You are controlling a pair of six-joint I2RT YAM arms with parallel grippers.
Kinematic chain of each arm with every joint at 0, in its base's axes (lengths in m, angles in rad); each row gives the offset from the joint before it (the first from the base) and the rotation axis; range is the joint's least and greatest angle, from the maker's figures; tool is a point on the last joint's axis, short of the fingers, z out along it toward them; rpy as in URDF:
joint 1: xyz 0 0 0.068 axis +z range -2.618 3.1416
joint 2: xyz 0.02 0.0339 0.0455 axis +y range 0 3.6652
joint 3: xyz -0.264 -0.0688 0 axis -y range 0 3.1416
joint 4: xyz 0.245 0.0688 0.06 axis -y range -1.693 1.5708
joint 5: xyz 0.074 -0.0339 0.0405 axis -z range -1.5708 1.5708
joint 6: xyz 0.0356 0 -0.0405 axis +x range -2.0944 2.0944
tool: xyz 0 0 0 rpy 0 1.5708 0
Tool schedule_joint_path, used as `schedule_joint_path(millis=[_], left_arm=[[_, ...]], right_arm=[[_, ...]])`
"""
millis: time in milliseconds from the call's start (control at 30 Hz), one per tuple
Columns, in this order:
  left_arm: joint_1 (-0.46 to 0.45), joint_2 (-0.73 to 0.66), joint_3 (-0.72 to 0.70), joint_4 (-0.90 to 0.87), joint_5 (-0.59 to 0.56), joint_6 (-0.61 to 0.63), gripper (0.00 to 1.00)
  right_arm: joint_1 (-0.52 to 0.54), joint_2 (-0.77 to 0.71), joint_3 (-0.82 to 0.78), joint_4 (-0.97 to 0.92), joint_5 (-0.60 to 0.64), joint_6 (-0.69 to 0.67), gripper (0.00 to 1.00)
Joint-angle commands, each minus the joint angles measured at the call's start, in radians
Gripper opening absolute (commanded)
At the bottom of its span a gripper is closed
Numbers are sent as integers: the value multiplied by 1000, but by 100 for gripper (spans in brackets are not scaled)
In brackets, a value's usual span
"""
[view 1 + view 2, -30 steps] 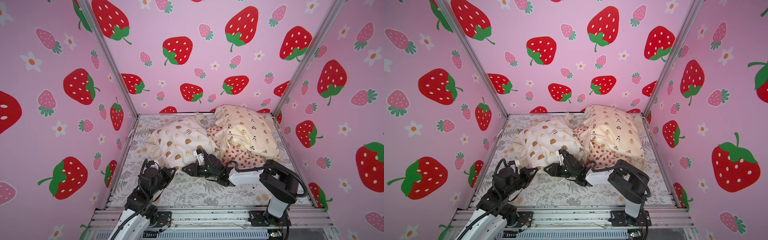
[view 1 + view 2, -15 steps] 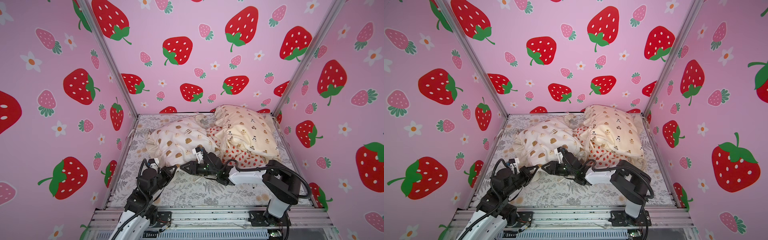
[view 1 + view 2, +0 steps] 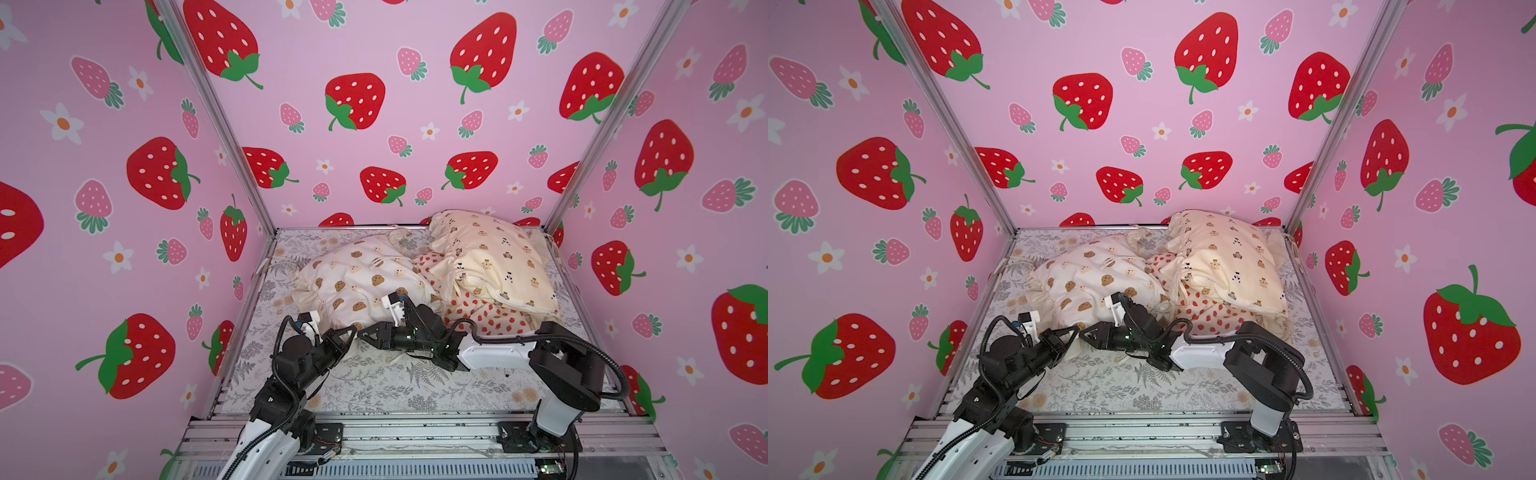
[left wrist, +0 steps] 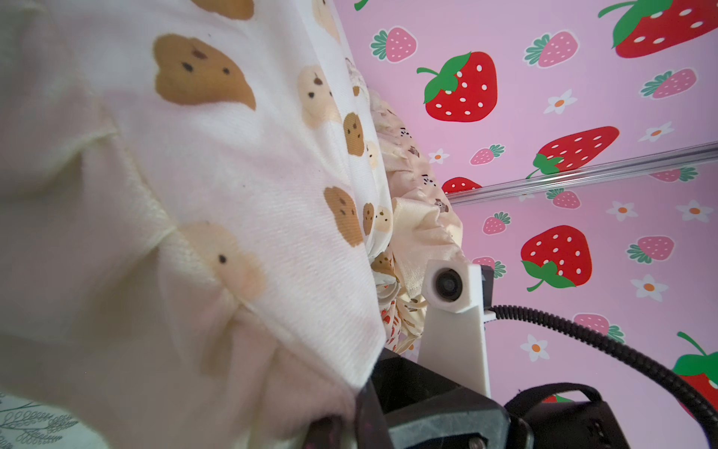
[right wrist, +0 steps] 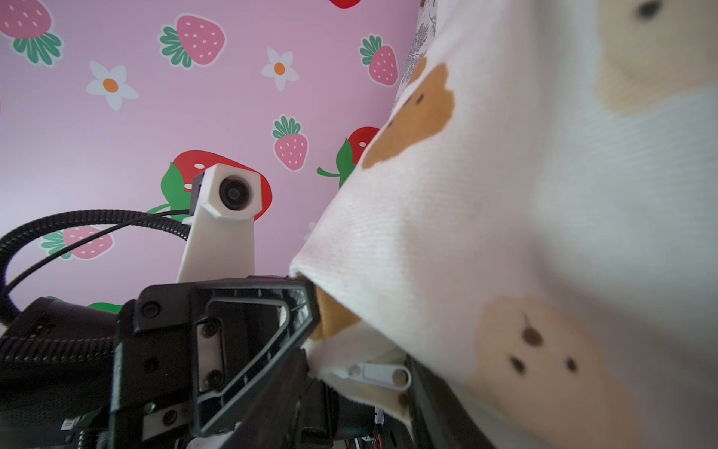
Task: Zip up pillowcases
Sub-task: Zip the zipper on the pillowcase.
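A: bear-blob pillowcase [image 3: 357, 282]?
B: White, with dark-brown and pale-tan bear faces, dark dot eyes.
A: cream pillowcase [image 3: 494, 262]?
B: Cream, with tiny brown bears and black-and-white pandas scattered over it.
A: strawberry pillowcase [image 3: 490, 311]?
B: Pale ground, small red strawberries, dense.
A: sheet [image 3: 374, 386]?
B: Off-white, grey fern and leaf print, a few tan flower clusters.
A: walls [image 3: 374, 50]?
B: Pink. Big red strawberries with green leaves, smaller pink ones, white flowers with orange centres.
A: zipper pull [image 5: 382, 376]?
B: White.
A: left pincer [image 3: 1073, 330], right pincer [image 3: 1088, 333]?
B: Both black.
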Motion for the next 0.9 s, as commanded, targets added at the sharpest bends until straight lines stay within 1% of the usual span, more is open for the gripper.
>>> schedule_joint_path(millis=[0,233,300,700,867], left_arm=[[2,-3,11,53,34,8,0],[2,-4,13,46,33,7,0],[2,-4,14,45,31,7,0],[2,-6,25,42,39,17,0],[2,-4,26,40,40,19,0]], right_arm=[[2,-20,10,67,-7,9,42],[-6,-58,-27,62,19,-19,34],[-6,-66,-27,52,22,-31,33],[-16,-63,-32,62,28,-40,32],[-18,-68,-34,60,34,-44,30]])
